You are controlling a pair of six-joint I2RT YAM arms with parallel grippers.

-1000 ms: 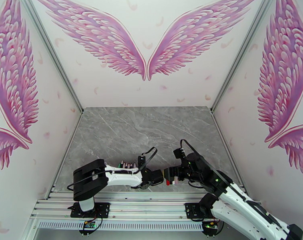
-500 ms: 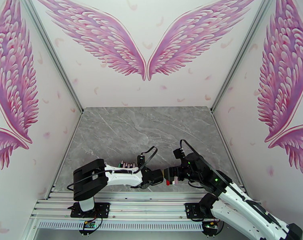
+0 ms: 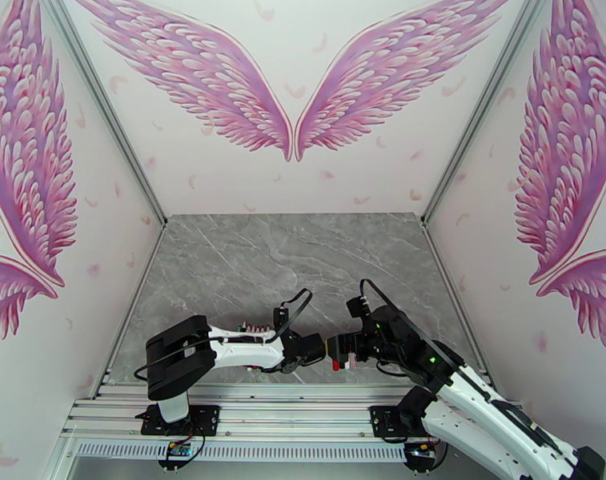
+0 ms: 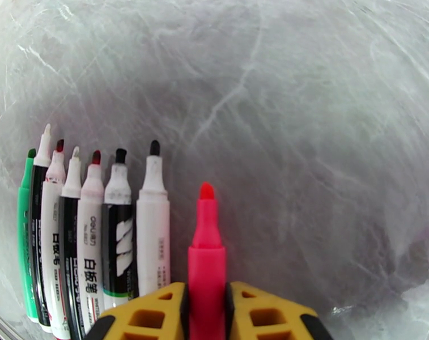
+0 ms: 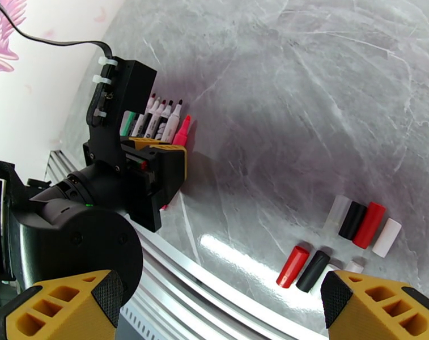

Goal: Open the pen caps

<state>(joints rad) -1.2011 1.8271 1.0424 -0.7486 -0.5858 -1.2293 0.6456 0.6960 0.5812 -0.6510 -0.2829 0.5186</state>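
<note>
- Two grippers sit nearly nose to nose at the near edge of the grey marble table [image 3: 303, 258] in the top view: left gripper [image 3: 319, 352] and right gripper [image 3: 344, 346]. A row of pens [image 3: 254, 329] lies just behind the left arm, and the pen caps [image 3: 347, 365] sit beside the right gripper.
- One pink pen [image 4: 207, 250] shows in the left wrist view, pinched between the yellow fingers [image 4: 152, 313] of the left gripper [image 4: 207, 298]. The jaws are drawn in tight on the barrel, and the felt tip is bare and points away.
- Seven further pens [image 4: 89, 233] lie flat side by side to its left, all with bare tips: green, black and white barrels.
- Seven or so pen caps [image 5: 353, 220] lie loose on the table [image 5: 305, 80] in the right wrist view. Four lie side by side (clear, black, red, white), and red, black and whitish ones lie nearer the camera. All are well apart from the pens [image 5: 154, 117].
- Right gripper [image 5: 220, 304]: fingers spread to their widest, nothing between them.
- Step in hand, as judged: the pink pen [image 5: 182, 131] is uncapped and waiting to be laid down.
- Next move calls for lowering it beside the white pen at the row's end, parallel to it, then opening the jaws without nudging the neighbours.
</note>
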